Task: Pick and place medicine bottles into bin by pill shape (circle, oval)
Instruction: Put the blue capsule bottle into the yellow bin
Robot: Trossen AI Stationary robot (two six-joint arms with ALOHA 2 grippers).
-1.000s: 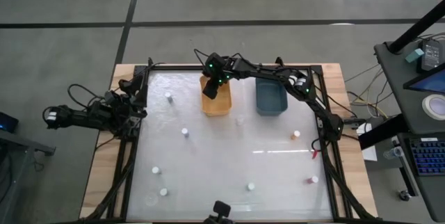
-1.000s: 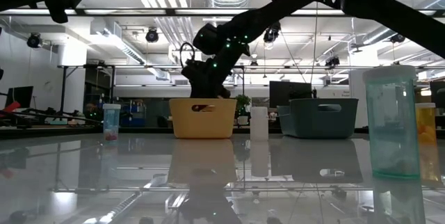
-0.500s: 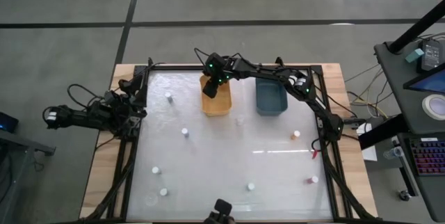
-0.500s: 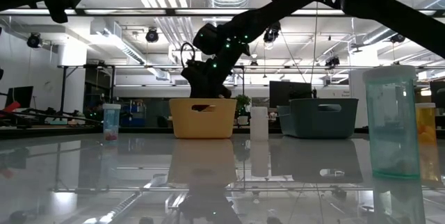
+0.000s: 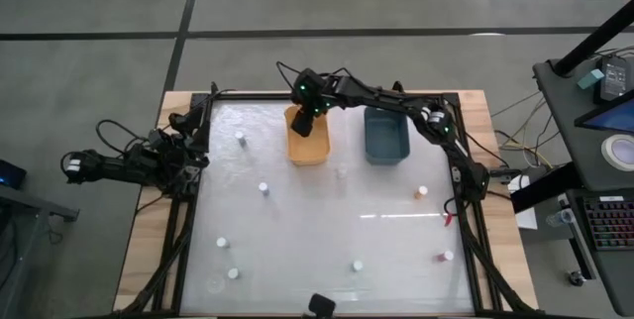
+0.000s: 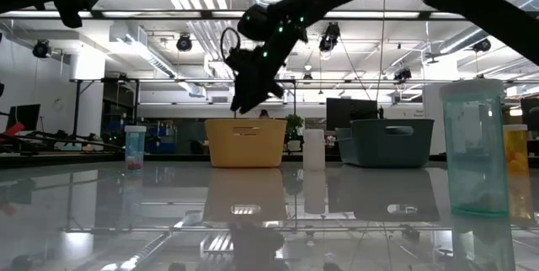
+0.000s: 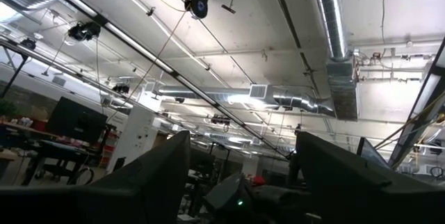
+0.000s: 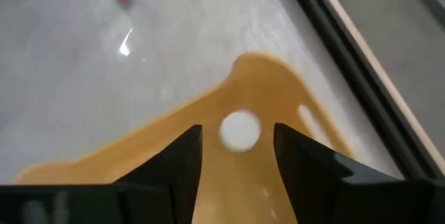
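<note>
My right gripper (image 5: 301,121) hangs open over the far end of the yellow bin (image 5: 308,143), clear of its rim in the low view (image 6: 244,103). In the right wrist view a white-capped medicine bottle (image 8: 240,129) shows inside the yellow bin (image 8: 208,175), between my fingers and apart from both. Other bottles stand upright on the table: white-capped ones (image 5: 240,138), (image 5: 264,188), (image 5: 222,243), (image 5: 357,265), an orange one (image 5: 422,192) and a pinkish one (image 5: 447,256). My left arm (image 5: 149,160) waits folded off the table's left edge, its gripper (image 7: 243,175) open and pointing at the ceiling.
A blue-grey bin (image 5: 385,139) stands to the right of the yellow one at the table's far side. A translucent bottle (image 5: 342,171) stands just in front of the two bins. A black frame (image 5: 466,210) runs round the table. A large teal bottle (image 6: 476,149) stands close to the low camera.
My right gripper has gone up from inside the yellow bin, and stands higher over the bin's far end. The bins and the bottles on the table have stayed where they were.
</note>
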